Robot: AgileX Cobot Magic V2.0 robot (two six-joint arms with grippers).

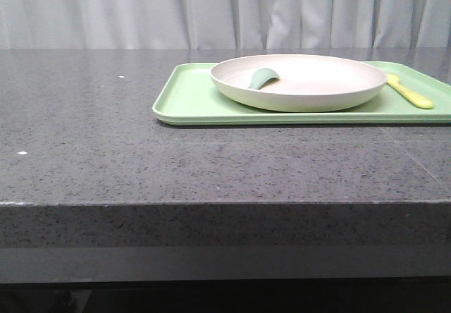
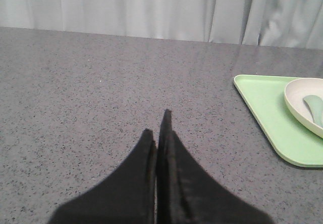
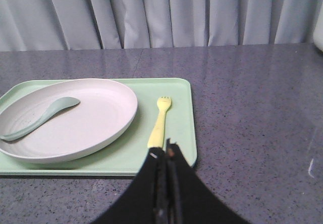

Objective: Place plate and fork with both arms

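Right claw (image 3: pixel 166 151): fingers pressed together, nothing between them; held well above the table, short of the near rim of the tray, pointing toward the fork.
Left claw (image 2: pixel 157 128): fingers closed tight, empty; over bare desk (image 2: pixel 91 108), well apart from the tray's left corner.
Fork (image 3: pixel 159 120): lies flat on the light-green tray (image 3: pixel 179 128), just beside the plate on its right, not touching it.
Fork axis: long axis runs near to far; handle toward the robot, tines pointing away toward the curtain (image 3: pixel 161 12).
Plate (image 3: pixel 86 128): sits on the tray, filling its middle; a grey-green spoon (image 3: pixel 40 118) rests inside it.
Spoon axis: bowl toward the far side, handle angled down to the plate's left edge.
Risk, fork: thin, flat on a slick tray; a closed claw coming down would probably skid it toward the plate or the tray rim instead of gripping.
Risk, plate: shallow rim gives little to pinch; tilting on lift would likely slide the spoon out.
Risk, tray: light, may drag with either pull.
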